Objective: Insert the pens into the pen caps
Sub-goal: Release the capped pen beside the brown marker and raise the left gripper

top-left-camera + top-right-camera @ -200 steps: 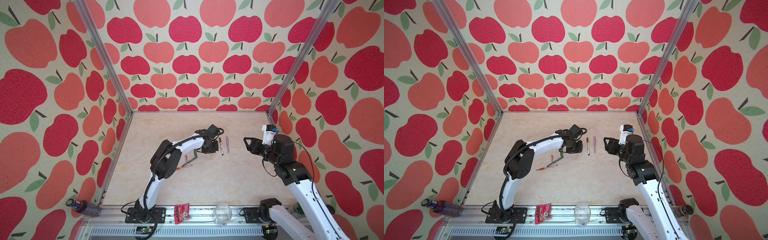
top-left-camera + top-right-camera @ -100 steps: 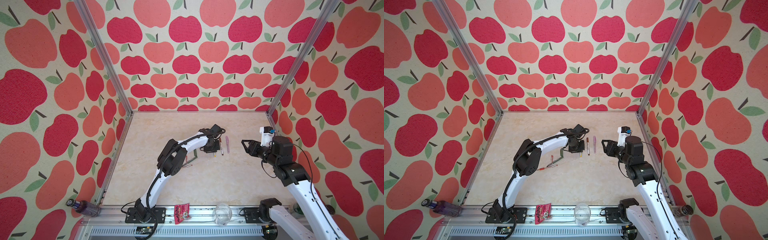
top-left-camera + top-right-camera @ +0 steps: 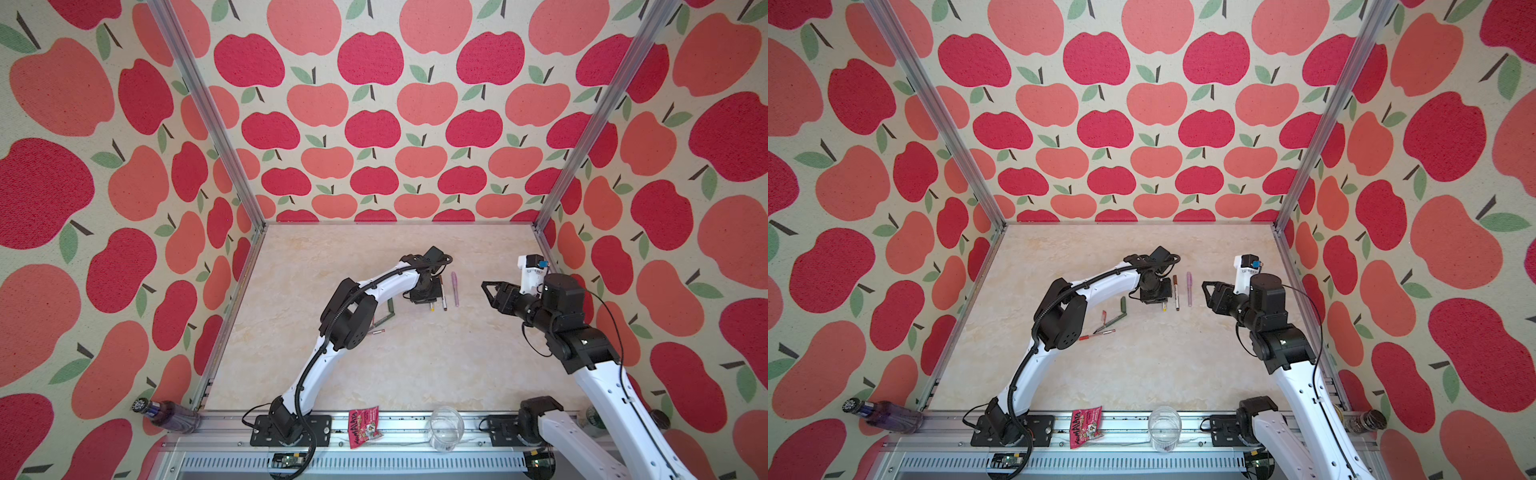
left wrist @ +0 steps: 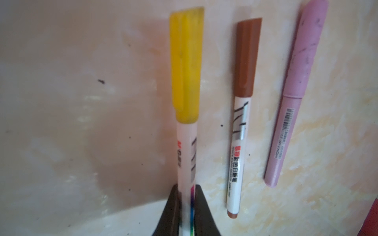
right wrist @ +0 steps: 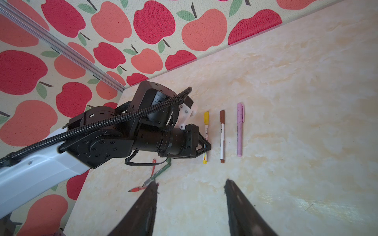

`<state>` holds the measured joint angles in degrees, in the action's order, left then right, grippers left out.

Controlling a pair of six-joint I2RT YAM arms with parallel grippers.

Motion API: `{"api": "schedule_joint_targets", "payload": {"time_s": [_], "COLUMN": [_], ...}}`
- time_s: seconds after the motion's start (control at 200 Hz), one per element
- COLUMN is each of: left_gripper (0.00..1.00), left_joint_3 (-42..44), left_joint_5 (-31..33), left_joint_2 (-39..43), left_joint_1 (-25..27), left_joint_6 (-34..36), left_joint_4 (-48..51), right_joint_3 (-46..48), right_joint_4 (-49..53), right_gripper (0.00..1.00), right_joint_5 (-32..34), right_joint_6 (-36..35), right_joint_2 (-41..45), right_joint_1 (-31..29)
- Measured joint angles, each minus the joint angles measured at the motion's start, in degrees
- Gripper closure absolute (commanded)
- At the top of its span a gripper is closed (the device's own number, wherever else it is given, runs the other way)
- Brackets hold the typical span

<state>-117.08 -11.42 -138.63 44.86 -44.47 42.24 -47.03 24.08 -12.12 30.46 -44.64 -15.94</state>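
Table [image 3: 415, 365] fills the lower middle of both top views. The left arm [image 3: 374, 291] reaches to centre, and the left gripper [image 4: 186, 187] is clamped on the yellow pen [image 4: 187, 147]. Black fingers [image 4: 171, 204] pinch its white barrel low in the wrist frame, with the yellow cap on and pointing up-frame. The right gripper [image 5: 190, 182] hangs centre right in the top views, spread wide with nothing between.

Just right of the yellow one lies the brown pen [image 4: 238, 143], white barrel and brown cap on. Next comes the lilac pen [image 4: 290, 114], capped and scuffed. All three lie parallel and apart.

Left of centre, the green pen [image 3: 1113, 322] and red pen [image 3: 1098, 333] lie slanted, with a green cap [image 3: 1123, 303] near them. They're too small to tell if they touch. In a top view the elbow hides part of the red pen, and the gripper covers the yellow pen except its end. The yellow barrel's bottom is blurred and cut off.
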Motion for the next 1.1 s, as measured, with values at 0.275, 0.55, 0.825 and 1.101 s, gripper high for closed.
{"api": "schedule_joint_targets", "payload": {"time_s": [0.275,0.55,0.825,1.101], "left_gripper": [0.8,0.81,0.77,0.7], "left_joint_3": [-1.8,-3.3,-3.9,-4.8], "left_joint_5": [-0.4,-0.5,-0.4,3.7], "left_joint_2": [-0.9,-1.8,-2.0,0.3], "left_joint_1": [0.0,0.0,0.0,0.2], "left_joint_6": [-0.7,-0.7,-0.5,4.7], "left_joint_4": [1.1,1.9,1.9,2.8], "right_joint_3": [0.7,0.8,0.9,0.9], "right_joint_4": [0.0,0.0,0.0,0.0], "right_gripper": [0.44,0.44,0.44,0.43], "right_joint_5": [-0.3,-0.7,-1.3,-2.2], "right_joint_6": [0.0,0.0,0.0,-0.1], "right_joint_2": [1.0,1.3,1.4,1.2], "right_joint_1": [0.5,1.1,1.7,1.8]}}
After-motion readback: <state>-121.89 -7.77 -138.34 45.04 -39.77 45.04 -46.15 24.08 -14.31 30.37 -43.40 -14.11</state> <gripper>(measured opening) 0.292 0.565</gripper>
